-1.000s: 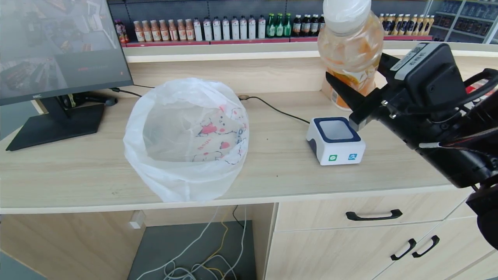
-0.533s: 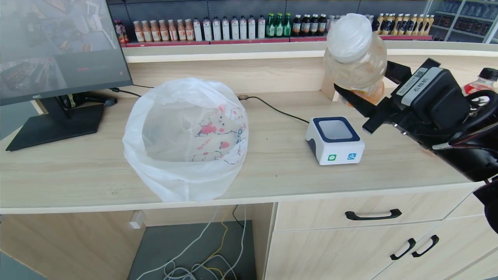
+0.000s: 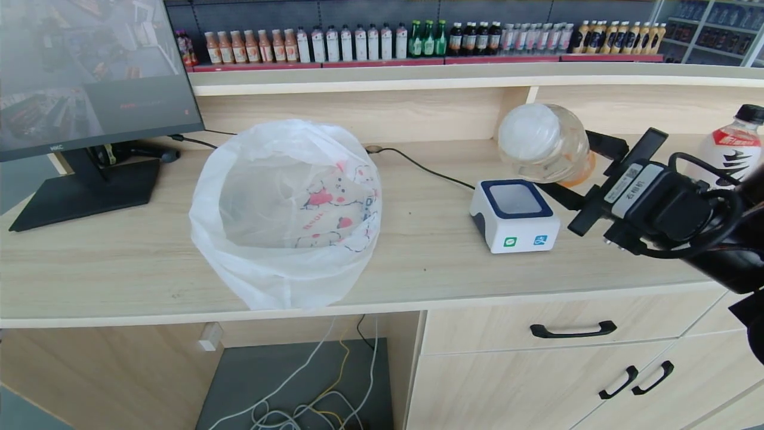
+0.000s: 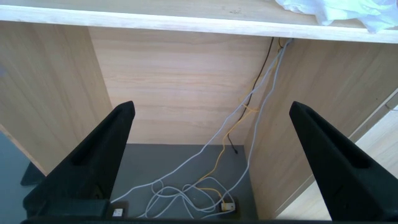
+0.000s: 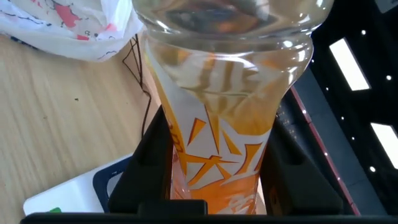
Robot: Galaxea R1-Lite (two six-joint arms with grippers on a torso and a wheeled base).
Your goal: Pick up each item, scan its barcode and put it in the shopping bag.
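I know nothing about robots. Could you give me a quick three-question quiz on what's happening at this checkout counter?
1. True or false: the right claw holds an orange drink bottle.
2. What stands between the scanner and the monitor? A) white shopping bag B) basket C) kettle
3. Fill in: the white bottle standing at the counter's right end has a ___ cap.
Key: 1 true; 2 A; 3 black.

Our right arm extends in from the right, its gripper [image 3: 576, 171] clamped with both fingers around the lower body of the tilted orange drink bottle [image 3: 540, 143], while our left gripper [image 4: 212, 109] hangs low, fingers spread wide apart.
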